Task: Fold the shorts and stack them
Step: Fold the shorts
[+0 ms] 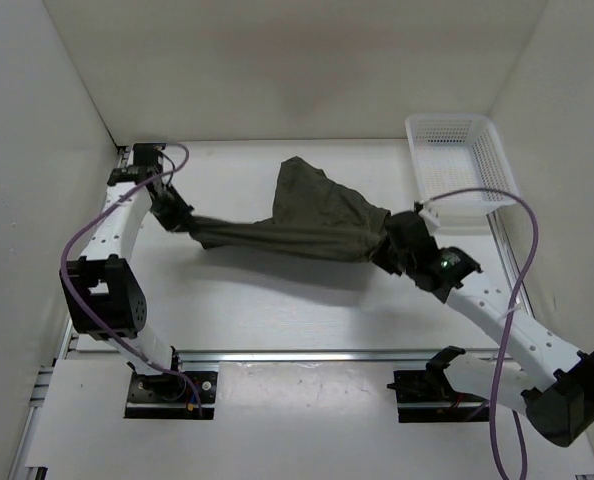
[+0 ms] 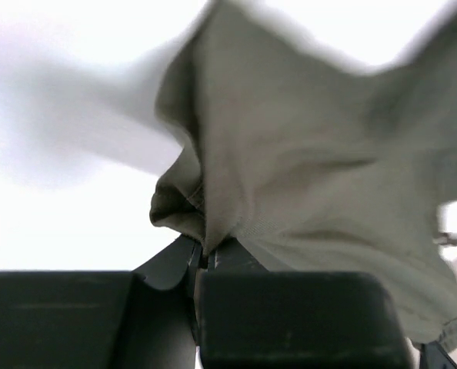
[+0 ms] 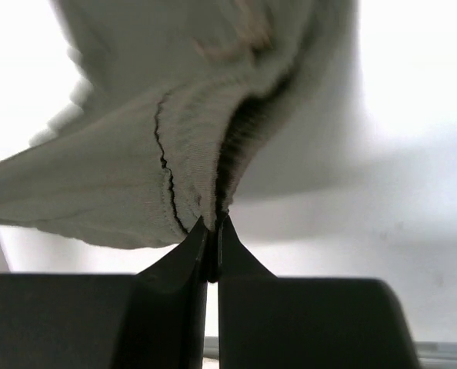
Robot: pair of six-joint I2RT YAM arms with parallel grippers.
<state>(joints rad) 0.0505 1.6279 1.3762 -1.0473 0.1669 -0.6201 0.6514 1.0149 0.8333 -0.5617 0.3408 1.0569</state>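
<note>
The dark olive-green shorts hang stretched between my two grippers above the white table, one part rising toward the back. My left gripper is shut on the left end; in the left wrist view fabric bunches out of the closed jaws. My right gripper is shut on the right end; in the right wrist view the jaws pinch the gathered waistband.
A white mesh basket stands at the back right, close behind my right gripper. White walls enclose the table on the left, back and right. A metal rail runs along the near edge.
</note>
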